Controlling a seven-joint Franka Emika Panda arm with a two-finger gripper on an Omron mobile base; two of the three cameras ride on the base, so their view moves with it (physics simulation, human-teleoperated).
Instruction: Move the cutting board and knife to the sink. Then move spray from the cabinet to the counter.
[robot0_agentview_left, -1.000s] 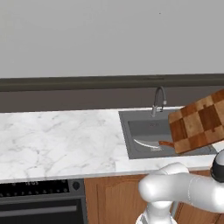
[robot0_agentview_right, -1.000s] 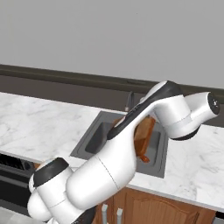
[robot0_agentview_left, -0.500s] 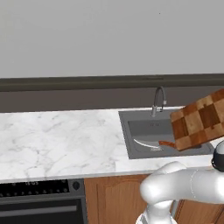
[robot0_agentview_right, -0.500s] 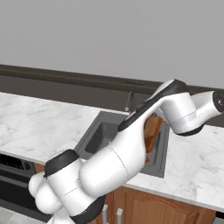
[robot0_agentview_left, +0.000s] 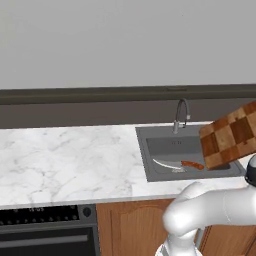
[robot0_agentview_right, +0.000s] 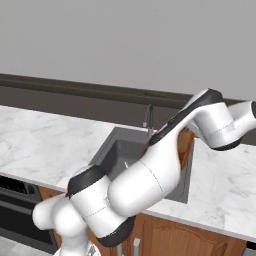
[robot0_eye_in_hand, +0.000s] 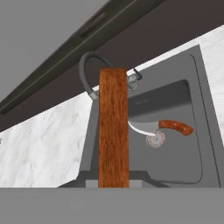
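White marble counter (robot0_agentview_left: 65, 160) with grey veins runs under a plain grey wall with a dark backsplash band. Brown lower cabinets (robot0_agentview_left: 130, 225) below, black oven front (robot0_agentview_left: 45, 232) at the left. Sink (robot0_agentview_left: 165, 150) is recessed toward the counter's right end, faucet (robot0_agentview_left: 181, 115) at its back edge. Knife (robot0_agentview_left: 182, 165) lies flat on the sink floor near the front edge. Cutting board (robot0_agentview_left: 232, 135) is tilted up over the sink's right side, gripper (robot0_eye_in_hand: 113, 183) clamped on its edge. No readable labels or writing.
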